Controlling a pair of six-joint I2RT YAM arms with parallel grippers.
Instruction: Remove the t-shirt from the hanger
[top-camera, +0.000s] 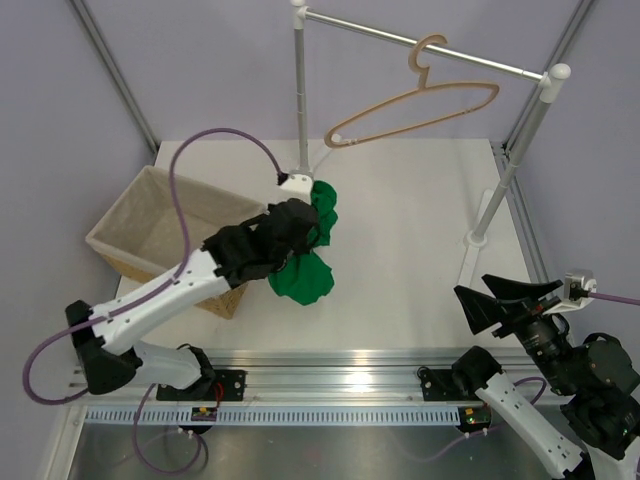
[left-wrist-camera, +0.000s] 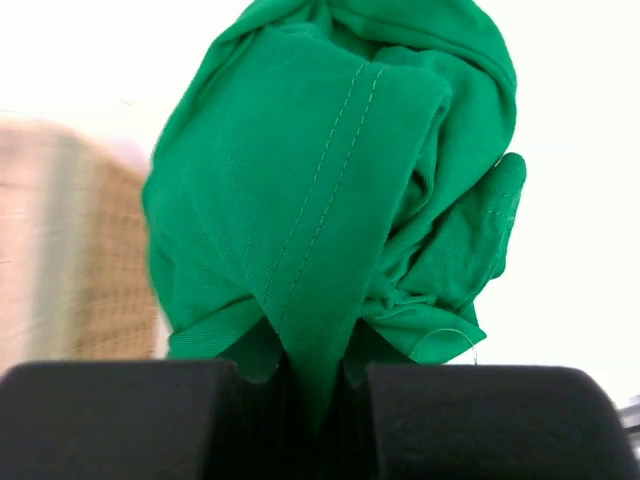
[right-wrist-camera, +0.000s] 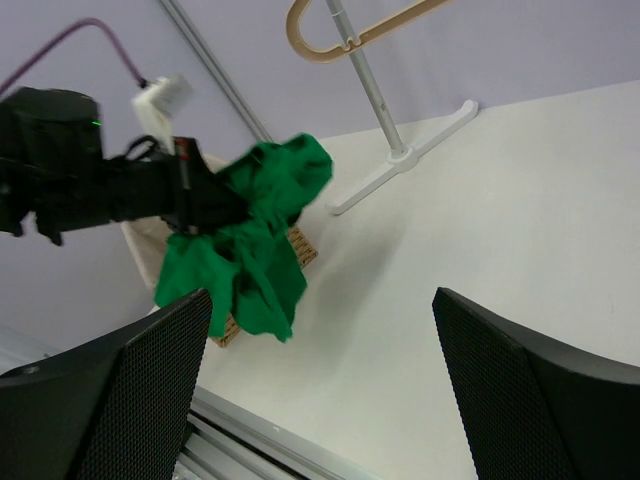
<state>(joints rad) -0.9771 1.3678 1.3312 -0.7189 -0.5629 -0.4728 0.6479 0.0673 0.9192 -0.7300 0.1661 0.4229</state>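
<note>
Left gripper (left-wrist-camera: 320, 400) clamps the bunched t-shirt (left-wrist-camera: 330, 170), well apart from the hanger (top-camera: 420, 108). Right gripper's (right-wrist-camera: 320, 375) jaws stand wide apart.

1. Robotics lab test cell: robot arms (top-camera: 150, 295) bolted to an aluminium rail (top-camera: 330, 385) at the white bench (top-camera: 400, 250) edge.
2. Bare lilac walls (top-camera: 200, 60), metal frame struts (top-camera: 106, 62), exposed cabling (top-camera: 225, 131).
</note>
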